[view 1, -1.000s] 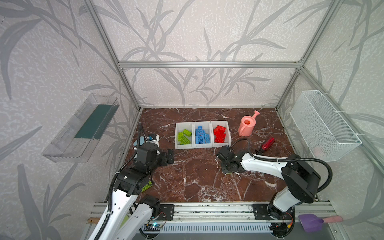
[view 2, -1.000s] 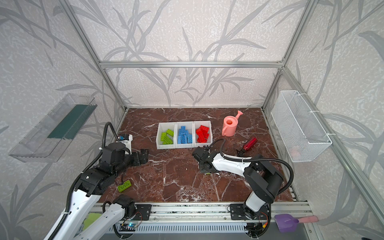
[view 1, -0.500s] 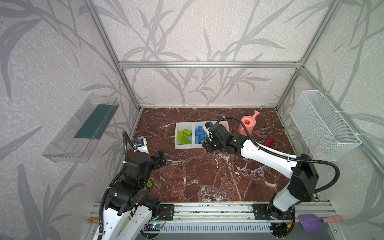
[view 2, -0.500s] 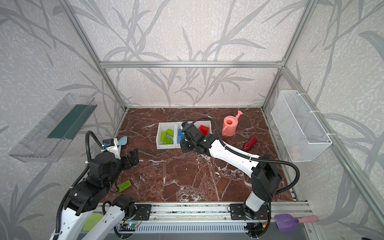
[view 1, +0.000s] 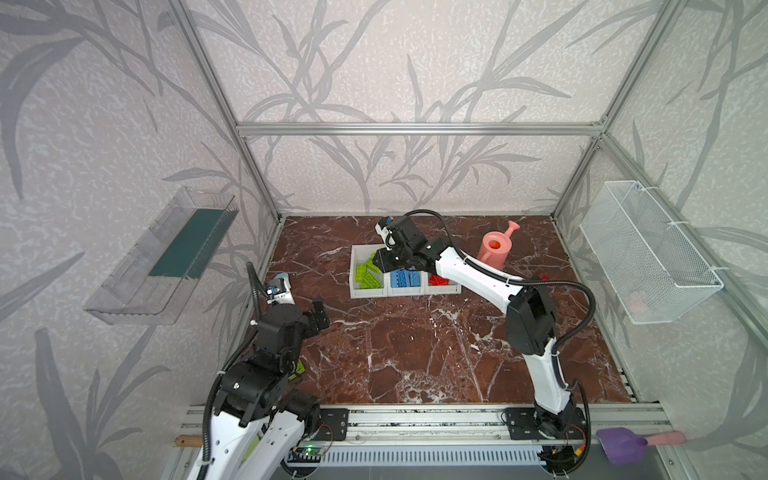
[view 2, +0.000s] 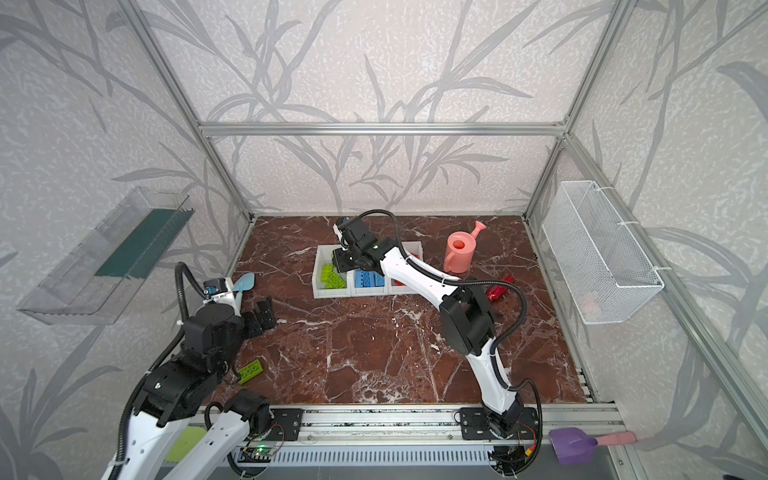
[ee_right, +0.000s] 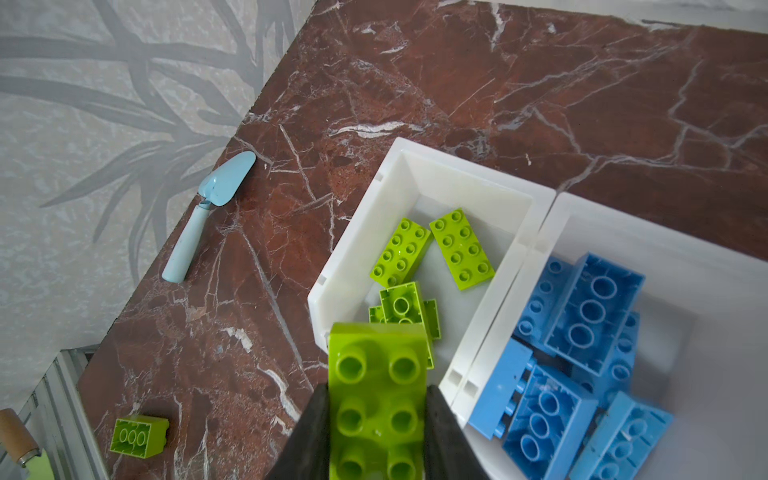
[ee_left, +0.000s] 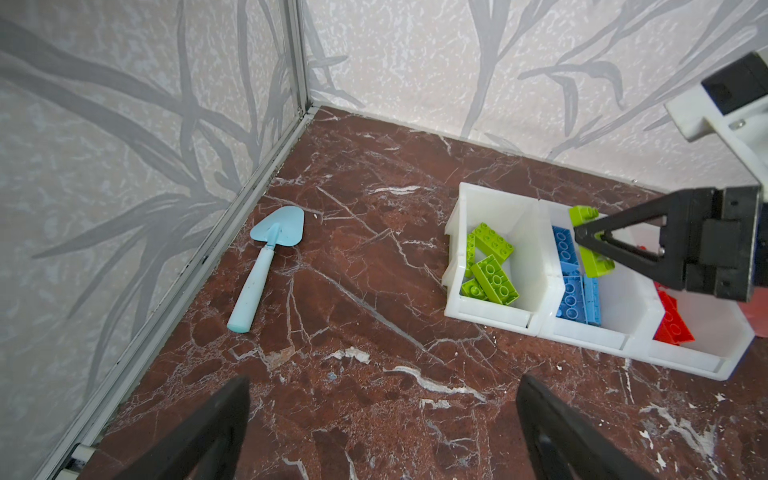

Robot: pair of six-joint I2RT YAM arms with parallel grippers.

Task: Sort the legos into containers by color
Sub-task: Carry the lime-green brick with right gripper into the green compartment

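Three joined white containers (view 1: pixel 365 293) (view 2: pixel 332 294) hold lime green legos (ee_right: pixel 461 245) on the left, blue legos (ee_right: pixel 590 307) in the middle and red legos (ee_left: pixel 673 324) on the right. My right gripper (ee_right: pixel 377 390) (view 1: pixel 380 259) (view 2: pixel 338 259) is shut on a lime green lego (ee_right: pixel 376 374) (ee_left: pixel 596 262), hanging above the green container's front corner. A loose green lego (view 2: pixel 249 371) (ee_right: pixel 139 436) lies on the floor by the left arm. My left gripper (ee_left: pixel 384 386) (view 1: pixel 316 316) (view 2: pixel 259 313) is open and empty, raised at the left.
A light blue toy shovel (ee_left: pixel 270 257) (view 2: pixel 245 282) lies by the left wall. A pink watering can (view 1: pixel 494 249) and a dark red ribbed piece (view 2: pixel 498 291) sit right of the containers. A wire basket (view 1: pixel 648 257) and a clear tray (view 1: pixel 166 257) hang on the side walls.
The right arm rose from the floor's middle and swung back-left over the containers with the green lego. The left arm drew back toward the front left, uncovering the shovel.
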